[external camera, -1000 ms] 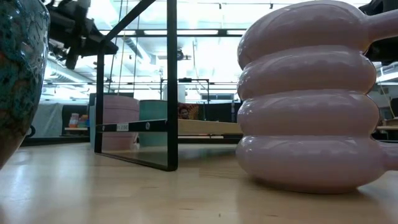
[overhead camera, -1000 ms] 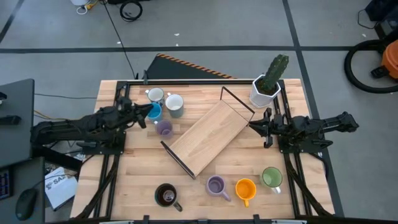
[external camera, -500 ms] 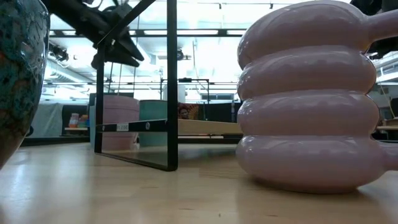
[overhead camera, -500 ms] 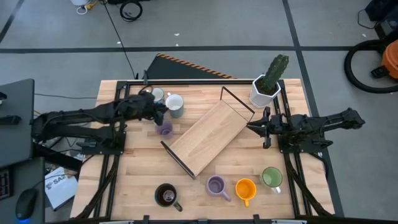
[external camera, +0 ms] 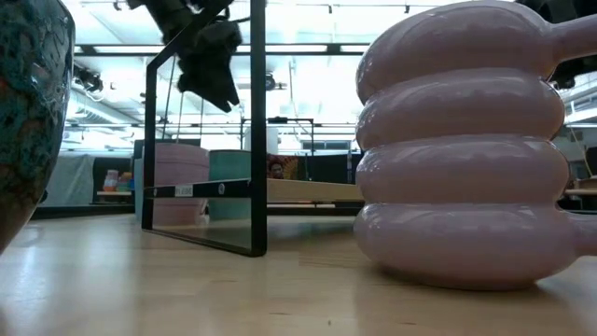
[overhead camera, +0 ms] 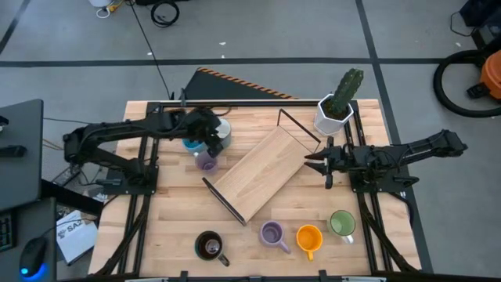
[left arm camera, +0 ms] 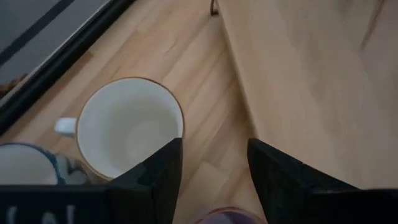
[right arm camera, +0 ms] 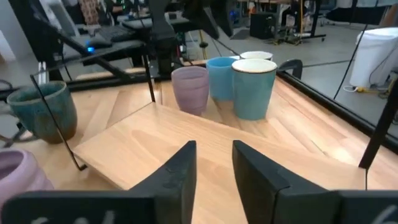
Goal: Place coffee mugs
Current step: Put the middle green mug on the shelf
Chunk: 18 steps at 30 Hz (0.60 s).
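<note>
Overhead, the left gripper (overhead camera: pixel 210 138) hangs above the far-left cluster of mugs, fingers (left arm camera: pixel 155 180) parted, nothing between them. Directly under it, seen from its wrist: the grey mug (left arm camera: pixel 127 134), upright and empty, handle pointing away from the shelf (overhead camera: pixel 262 172).

Cluster at that corner: white mug (overhead camera: pixel 194 119), grey mug, blue mug (overhead camera: pixel 191 142) partly hidden by the arm, and a lilac mug (overhead camera: pixel 206 161) just nearer than the rest. All close together, beside the shelf's left side.

Shelf is a wooden board in a black wire frame, lying diagonally mid-table.

Right gripper (overhead camera: pixel 311 162) is at the shelf's right edge, pointed at it, fingers (right arm camera: pixel 180 174) apart and empty. Its wrist camera looks across the board to the four clustered mugs.

Near edge of the table (overhead camera: pixel 172 219): dark mug (overhead camera: pixel 209 245), second lilac mug (overhead camera: pixel 272 233), orange mug (overhead camera: pixel 309 237), green mug (overhead camera: pixel 342 224), in a loose row, apart from each other.

Cactus pot (overhead camera: pixel 332 116) stands at the far-right corner.
</note>
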### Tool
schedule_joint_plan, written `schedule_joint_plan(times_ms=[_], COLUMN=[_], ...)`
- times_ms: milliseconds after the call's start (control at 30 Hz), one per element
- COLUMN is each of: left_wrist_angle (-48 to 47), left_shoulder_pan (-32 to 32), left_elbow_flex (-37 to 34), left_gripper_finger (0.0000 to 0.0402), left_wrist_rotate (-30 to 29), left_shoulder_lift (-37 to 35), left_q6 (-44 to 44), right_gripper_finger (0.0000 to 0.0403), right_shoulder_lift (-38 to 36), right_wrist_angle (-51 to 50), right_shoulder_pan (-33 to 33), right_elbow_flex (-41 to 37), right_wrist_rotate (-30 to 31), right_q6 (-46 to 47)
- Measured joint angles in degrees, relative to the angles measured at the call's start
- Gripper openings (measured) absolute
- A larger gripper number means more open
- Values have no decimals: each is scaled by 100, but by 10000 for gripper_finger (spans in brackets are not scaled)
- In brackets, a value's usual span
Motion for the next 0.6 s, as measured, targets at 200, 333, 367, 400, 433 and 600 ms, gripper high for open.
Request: schedule_joint_plan(times_ms=[200,333,367,400,433,600], left_wrist_angle=[-983,-1236,-1236,-1232,-1238,-1278], left_shoulder_pan=[0,0,0,0,0,0], left_elbow_flex=[797,992,996,996,996,998], left_gripper_finger=[189,189,189,189,189,189], left_wrist_rotate=[-20,-231,-349,-505,-662,-925], left_shoulder_lift=[791,1175,1239,1291,1344,1457], left_q6=[742,1458,1715,1959,2144,2592], right_gripper_finger=[161,179,181,183,184,183], right_shoulder_lift=[552,992,1112,1229,1340,1739], right_wrist_angle=[26,392,541,689,809,1443], right_shoulder_pan=[11,6,-6,-30,-55,-273], right_elbow_flex=[384,440,442,445,446,446], right_wrist_rotate=[-168,-124,-133,-161,-198,-522], right_q6=[-197,-564,-713,-880,-1033,-1697])
